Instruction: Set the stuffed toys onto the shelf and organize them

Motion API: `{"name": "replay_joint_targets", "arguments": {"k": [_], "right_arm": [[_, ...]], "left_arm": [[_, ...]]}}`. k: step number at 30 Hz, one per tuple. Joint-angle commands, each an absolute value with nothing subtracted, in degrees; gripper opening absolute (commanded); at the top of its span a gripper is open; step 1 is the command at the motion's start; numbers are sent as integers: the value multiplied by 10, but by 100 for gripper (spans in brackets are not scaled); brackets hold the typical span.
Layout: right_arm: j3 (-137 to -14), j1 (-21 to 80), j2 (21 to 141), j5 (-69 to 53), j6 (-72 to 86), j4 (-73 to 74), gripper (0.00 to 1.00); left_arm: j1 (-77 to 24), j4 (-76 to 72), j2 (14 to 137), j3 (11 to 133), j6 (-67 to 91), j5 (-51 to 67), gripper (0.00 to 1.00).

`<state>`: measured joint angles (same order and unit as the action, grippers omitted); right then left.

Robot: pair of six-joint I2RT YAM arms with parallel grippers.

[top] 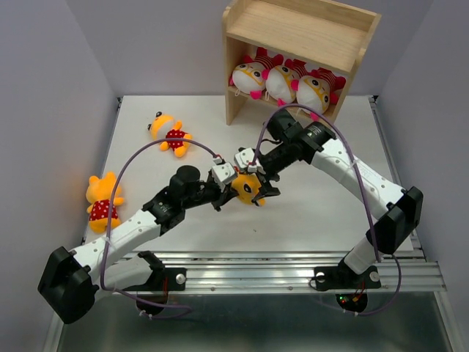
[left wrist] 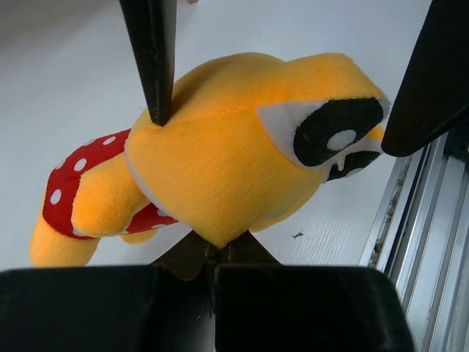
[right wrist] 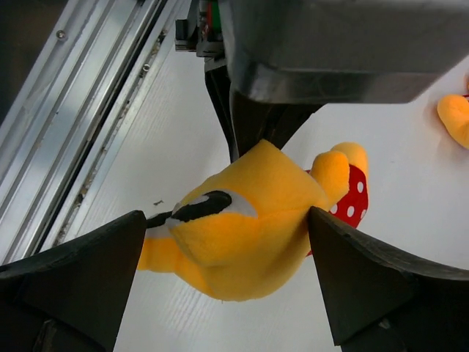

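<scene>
The left gripper (left wrist: 212, 253) was closed in a narrow pinch on a small fold of plush at the edge of the head of the orange toy (left wrist: 220, 161). Its fingers met almost tip to tip. The right gripper (right wrist: 227, 220) stood open around the same head from the opposite side, one finger touching the plush and the other just beside the face, not clamped. The toy appeared to hang clear of the table (top: 293, 213), near its middle and well apart from the shelf (top: 304, 29). The shelf's lower tier held three striped toys (top: 281, 81), and two other orange toys (top: 167, 133) lay at the left. The likeliest failure was a drop, because so slight a pinch could slip or let go before the right fingers closed. The round, soft head could also squirt out sideways as they squeezed. With both sets of fingers crowded on one head, they might strike each other.
</scene>
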<state>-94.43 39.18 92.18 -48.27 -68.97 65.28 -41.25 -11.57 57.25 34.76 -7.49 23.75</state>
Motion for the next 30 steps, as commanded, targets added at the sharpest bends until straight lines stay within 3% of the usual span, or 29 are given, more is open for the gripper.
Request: {"name": "replay_joint_targets", "arguments": {"k": [1, 3, 5, 6, 12, 14, 15, 18, 20, 21, 24, 30], "right_arm": [[-933, 407, 900, -451, -666, 582, 94], [-925, 414, 895, -434, -661, 563, 81], [-911, 421, 891, -411, -661, 550, 60], [-905, 421, 887, -405, -660, 547, 43], [-861, 421, 865, -367, -641, 501, 1], [-869, 421, 861, -360, -602, 476, 1], [-875, 421, 861, -348, -585, 466, 1], [-910, 421, 862, -304, -521, 424, 1], [-934, 421, 866, -278, -478, 398, 1], [-960, 421, 866, -259, -466, 391, 1], [-1006, 421, 873, -233, -423, 363, 1], [-1175, 421, 900, -146, -370, 319, 1]], "left_arm": [[-412, -125, 569, 382, -114, 254, 0], [-412, -130, 566, 381, -110, 250, 0], [-412, -150, 556, 372, -105, 247, 0], [-412, -158, 552, 368, -97, 246, 0], [-410, -214, 523, 335, -66, 222, 0], [-408, -219, 512, 331, -39, 202, 0], [-405, -225, 507, 332, -22, 166, 12], [-390, -226, 476, 341, 63, 82, 69], [-378, -223, 443, 349, 103, 57, 93], [-374, -204, 422, 355, 122, 18, 99], [-341, -169, 395, 385, 166, -20, 99], [-294, -94, 373, 433, 217, 17, 99]]}}
